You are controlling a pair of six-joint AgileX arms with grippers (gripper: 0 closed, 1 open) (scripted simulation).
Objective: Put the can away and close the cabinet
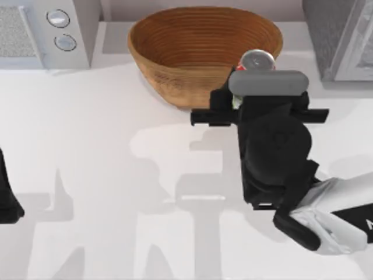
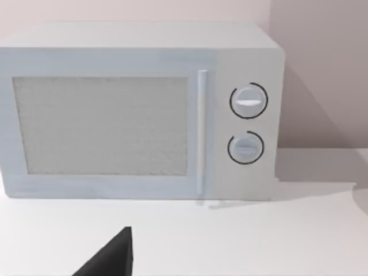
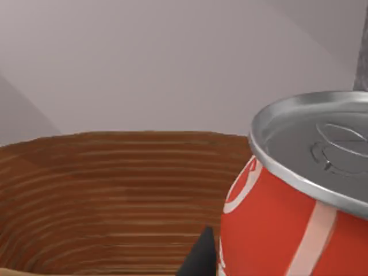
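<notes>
The can (image 1: 257, 60) has a silver top and a red body with white lettering. It stands upright at the right front of the woven basket (image 1: 198, 46), its top overlapping the basket's rim. My right gripper (image 1: 247, 81) reaches in from the front and is shut on the can. In the right wrist view the can (image 3: 299, 218) is very close, and one dark finger (image 3: 198, 256) rests against its side. The grey cabinet (image 1: 341, 38) stands at the back right corner. I cannot tell how its door stands. My left arm (image 1: 7, 201) is parked at the table's left edge.
A white microwave (image 1: 41, 29) with two round knobs stands at the back left, and it faces the left wrist camera (image 2: 138, 109) with its door closed. The large basket takes up the back middle. The white table (image 1: 116, 175) lies bare between the arms.
</notes>
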